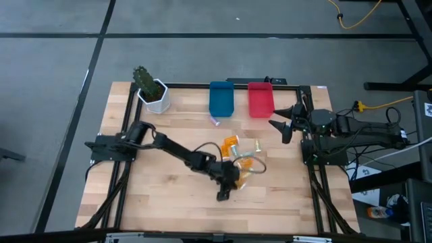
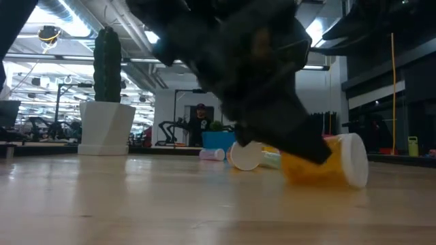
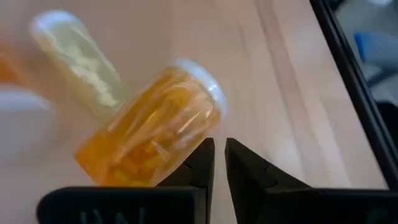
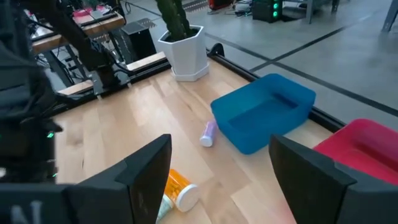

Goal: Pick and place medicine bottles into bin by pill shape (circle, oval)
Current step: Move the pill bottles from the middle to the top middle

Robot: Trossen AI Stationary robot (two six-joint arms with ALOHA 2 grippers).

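- high view: the left gripper (image 1: 228, 189) sits low over a cluster of orange translucent plastic bottles (image 1: 233, 145) mid-bench, well short of the blue rectangular plastic bin (image 1: 221, 98) and the red rectangular plastic bin (image 1: 260, 99); the right gripper (image 1: 280, 123) waits beside the red one.
- low view: a white-capped orange bottle (image 2: 327, 162) lies on its side. it likely rolls easily, being light and slick.
- left wrist view: fingers (image 3: 198, 163) nearly pressed together, empty, the bottle just beyond; best pinched across the body.
- right wrist view: fingers (image 4: 146, 171) spread wide, holding nothing; a small purple vial (image 4: 208, 133) lies beside the blue bin.
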